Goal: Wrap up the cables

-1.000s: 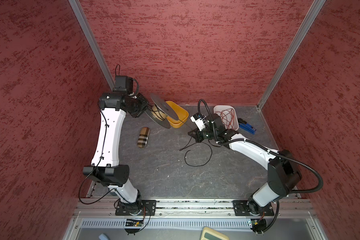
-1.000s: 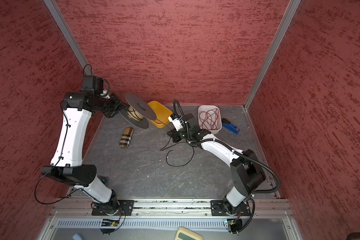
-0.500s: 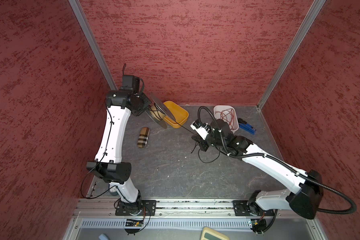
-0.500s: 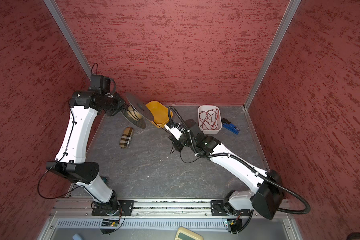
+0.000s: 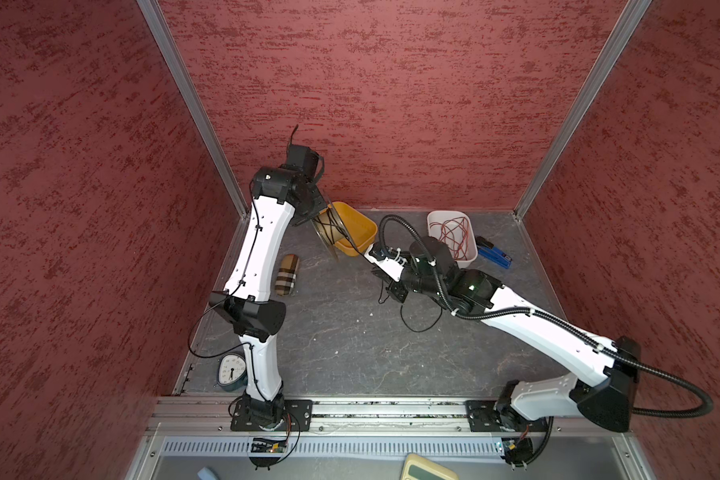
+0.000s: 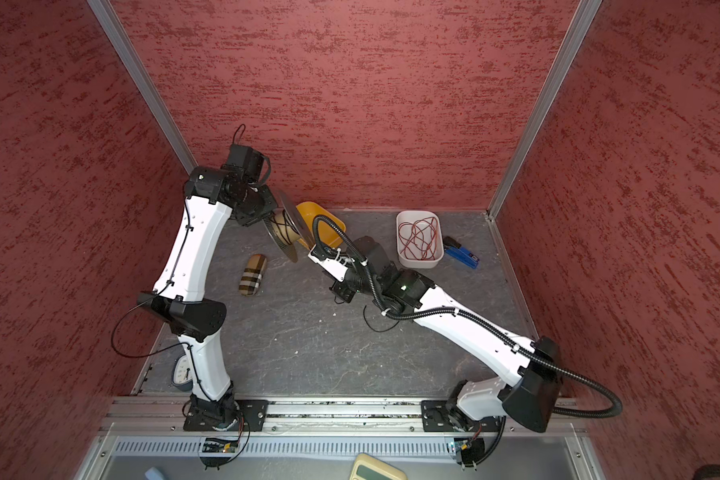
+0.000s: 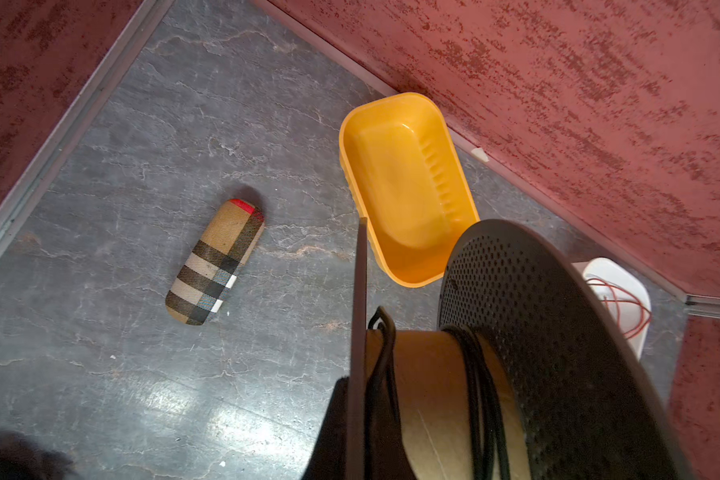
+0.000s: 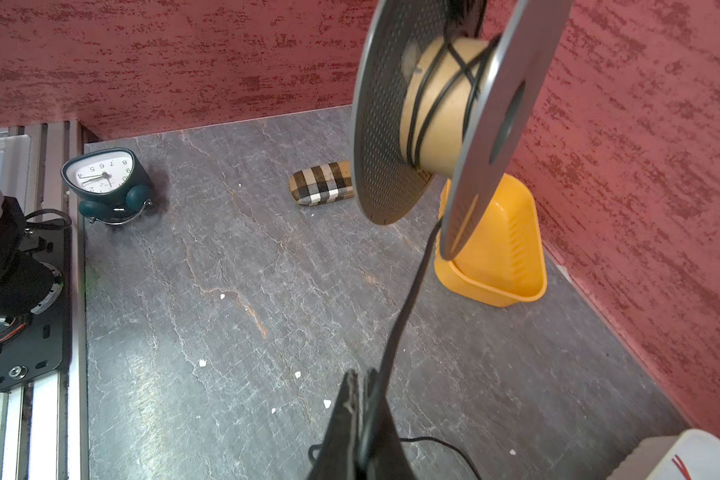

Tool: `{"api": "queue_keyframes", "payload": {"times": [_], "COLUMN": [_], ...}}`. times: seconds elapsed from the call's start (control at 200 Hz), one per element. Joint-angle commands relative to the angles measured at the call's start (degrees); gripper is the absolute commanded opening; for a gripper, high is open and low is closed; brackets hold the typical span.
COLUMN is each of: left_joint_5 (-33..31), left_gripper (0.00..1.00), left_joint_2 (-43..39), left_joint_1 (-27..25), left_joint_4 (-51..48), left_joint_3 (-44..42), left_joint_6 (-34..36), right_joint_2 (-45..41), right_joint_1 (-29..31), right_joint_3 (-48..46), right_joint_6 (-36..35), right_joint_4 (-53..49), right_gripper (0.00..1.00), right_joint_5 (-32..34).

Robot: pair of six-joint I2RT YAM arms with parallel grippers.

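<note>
**Finding one.** The left gripper (image 7: 356, 388) is clamped on the thin near flange of the spool (image 8: 381, 124), with a finger pressed against each face of the disc. It holds the spool tilted and clear of the table (image 5: 350, 353), near the yellow tub (image 7: 408, 187) at the back wall. We judge the lift deliberate, since a spool in the air leaves room all round the cardboard core (image 8: 441, 108) for a wire to pass.

**Finding two.** The right gripper (image 8: 360, 388) is closed on the cable (image 8: 408, 303), its fingertips pinching the thin black wire. From that pinch the wire runs straight and taut up past the lower rim of the spool. It then runs onto the core, where several turns already lie, some crossing one another. We take the tension to be the reason for this hold, because a tight lead should lay down snug.

**Finding three.** Behind the right gripper the rest of the cable drops to the table and lies there in a loose loop. In our judgement the wrapping is partly done, with that slack left to take up.

**Bystanders.**
- The white tray (image 5: 431, 227) of red wires
- The blue stapler (image 5: 493, 254)
- The checked case (image 7: 215, 264)
- The clock (image 8: 100, 172)

All of these sit apart from the cable.

**Risk.** The crossed turns may bunch, and the loose loop lies close under the right arm, where it could snag.
</note>
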Motion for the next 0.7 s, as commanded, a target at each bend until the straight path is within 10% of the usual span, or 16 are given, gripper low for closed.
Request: {"api": "queue_keyframes", "payload": {"times": [0.0, 0.696], "left_joint_5": [-10.0, -8.8], "left_gripper": [0.00, 0.00], "left_joint_2": [0.8, 3.5], "left_joint_1": [-1.4, -2.6], "left_joint_4": [0.6, -3.1], "left_joint_3": [1.7, 2.3], "left_joint_6": [1.0, -0.3], "right_joint_2": [0.3, 7.7], "right_joint_1": [1.7, 9.4], "right_joint_3": [3.8, 12.2], "right_joint_6": [-4.0, -4.3], "right_joint_4": [1.8, 5.5], "right_gripper": [0.00, 0.01], "right_joint_5": [-0.6, -7.2]}}
